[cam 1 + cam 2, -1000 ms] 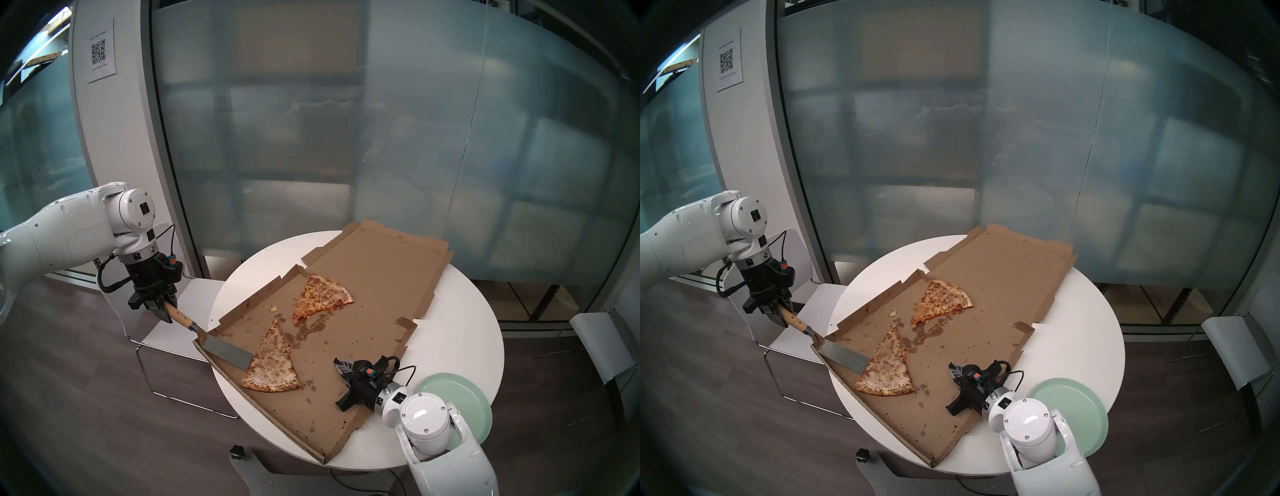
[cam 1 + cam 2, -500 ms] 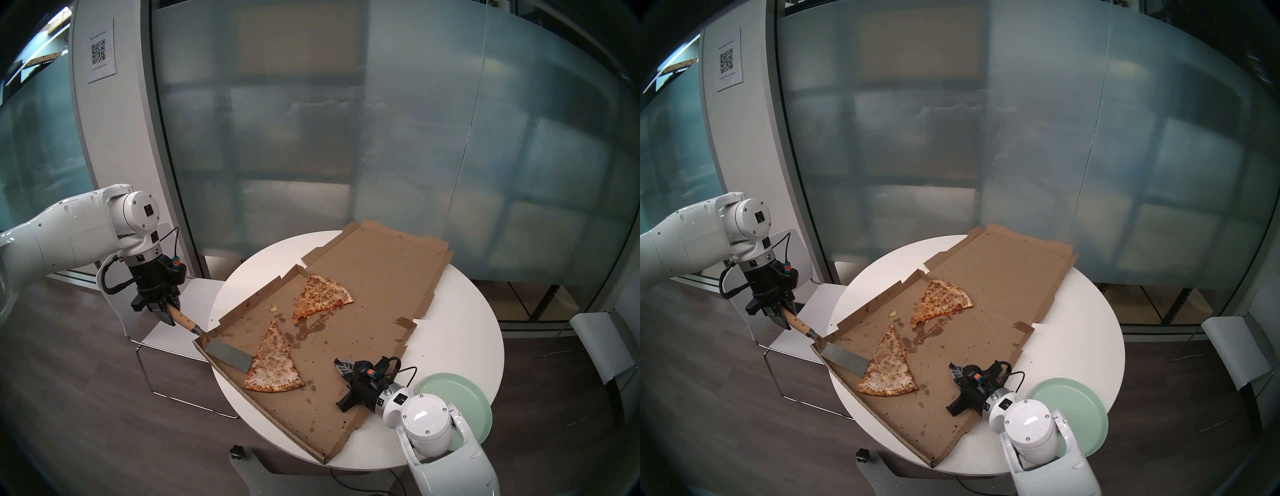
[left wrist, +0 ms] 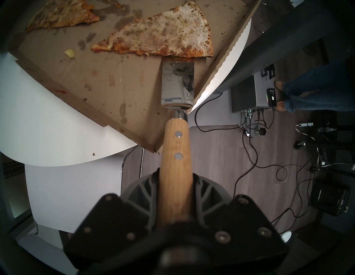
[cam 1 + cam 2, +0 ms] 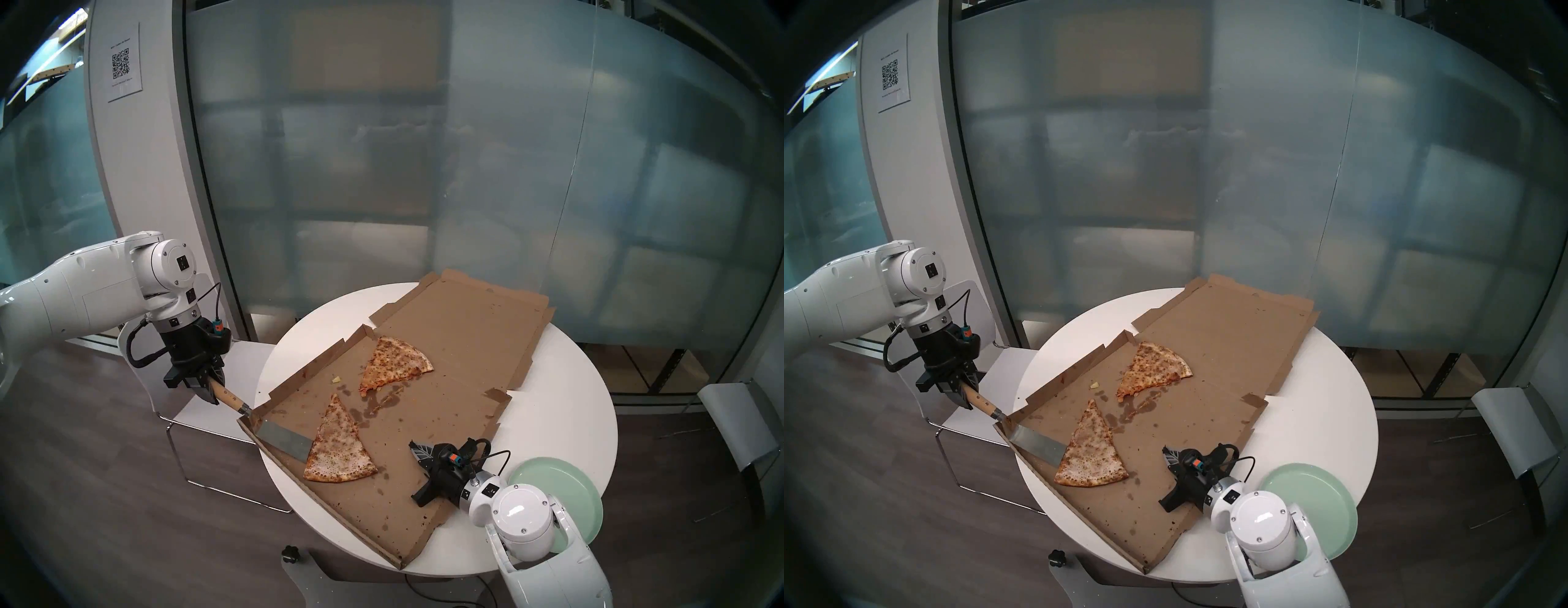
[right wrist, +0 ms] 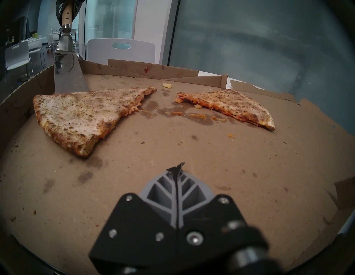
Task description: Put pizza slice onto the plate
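The pizza slice (image 4: 339,450), long, pale and speckled, lies in the near left part of the open cardboard box (image 4: 458,335), tip pointing away from me. My left gripper (image 4: 210,384) is shut on the wooden handle of a metal spatula (image 4: 284,439). The spatula's blade slants down to the box floor, its front edge against the slice's (image 3: 163,36) left side near the crust. My right gripper (image 4: 418,450) is shut and empty, low over the box to the slice's right. The mint-green plate (image 4: 560,479) sits at the table's near right edge, partly hidden by my right arm.
A second, more orange slice (image 4: 394,365) lies farther back in the box, with grease spots and crumbs between the two. The box covers much of the round white table (image 4: 564,395). White chairs stand left (image 4: 199,416) and right (image 4: 734,424) of the table.
My left arm has pushed the spatula rightward along the box floor. The slice's crust end has slid a little to the right with the blade. The right arm has not moved.
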